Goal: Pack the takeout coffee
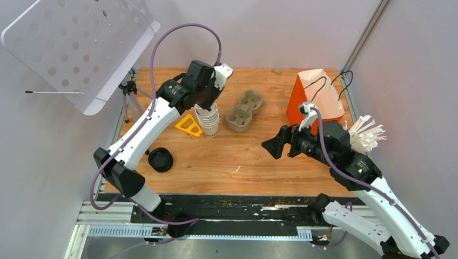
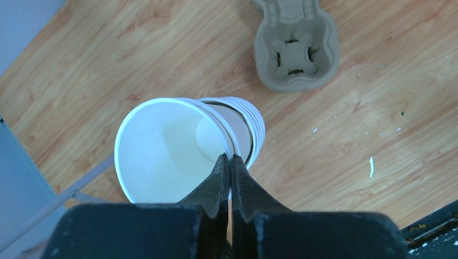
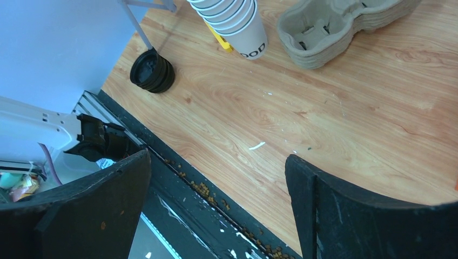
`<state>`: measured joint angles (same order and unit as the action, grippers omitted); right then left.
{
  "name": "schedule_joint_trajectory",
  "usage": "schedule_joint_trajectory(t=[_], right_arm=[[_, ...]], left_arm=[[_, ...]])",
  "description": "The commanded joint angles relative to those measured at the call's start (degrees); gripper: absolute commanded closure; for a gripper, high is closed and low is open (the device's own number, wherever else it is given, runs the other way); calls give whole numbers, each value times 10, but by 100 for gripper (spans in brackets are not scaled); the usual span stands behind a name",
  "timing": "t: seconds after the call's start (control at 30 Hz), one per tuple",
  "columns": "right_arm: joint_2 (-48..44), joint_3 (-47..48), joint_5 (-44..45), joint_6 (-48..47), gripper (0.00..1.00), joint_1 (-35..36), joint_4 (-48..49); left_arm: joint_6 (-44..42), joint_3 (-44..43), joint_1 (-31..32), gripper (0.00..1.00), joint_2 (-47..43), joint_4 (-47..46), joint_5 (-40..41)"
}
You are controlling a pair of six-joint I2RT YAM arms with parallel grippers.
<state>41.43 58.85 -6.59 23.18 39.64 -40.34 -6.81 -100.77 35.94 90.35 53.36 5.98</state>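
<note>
A lidless white paper cup (image 2: 162, 156) leans left off the top of the stack of white cups (image 2: 254, 127). My left gripper (image 2: 229, 157) is shut on its rim, one finger inside and one outside. I cannot tell whether its base is out of the stack. From above, the left gripper (image 1: 208, 102) hangs right over the stack (image 1: 208, 123). The takeout coffee, a cup with its lid on, is out of view. A stack of black lids stands at the front left of the table. My right gripper (image 1: 273, 145) is open and holds nothing, above the table's right middle.
A pulp cup carrier (image 1: 244, 110) lies right of the stack, and a yellow triangle (image 1: 189, 125) lies to its left. An orange paper bag (image 1: 316, 97) stands at the back right, with a bunch of white sticks (image 1: 367, 135) beside it. A small tripod (image 1: 128, 89) stands at the left edge.
</note>
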Motion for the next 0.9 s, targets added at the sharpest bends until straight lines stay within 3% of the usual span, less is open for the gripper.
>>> schedule_joint_trajectory(t=[0.0,0.23,0.43,0.87], right_arm=[[6,-8,11,57,6,2,60],[64,-26,53,219,11,2,190],[165,-4,95,256,16,2,270],[367,76,-52,253,22,-19,398]], left_arm=[[-10,-32,-2,100,-27,2,-20],[-14,27,-2,100,-78,-46,-37],[-13,45,-2,100,-105,-61,-42],[-23,66,-2,100,-105,-77,-47]])
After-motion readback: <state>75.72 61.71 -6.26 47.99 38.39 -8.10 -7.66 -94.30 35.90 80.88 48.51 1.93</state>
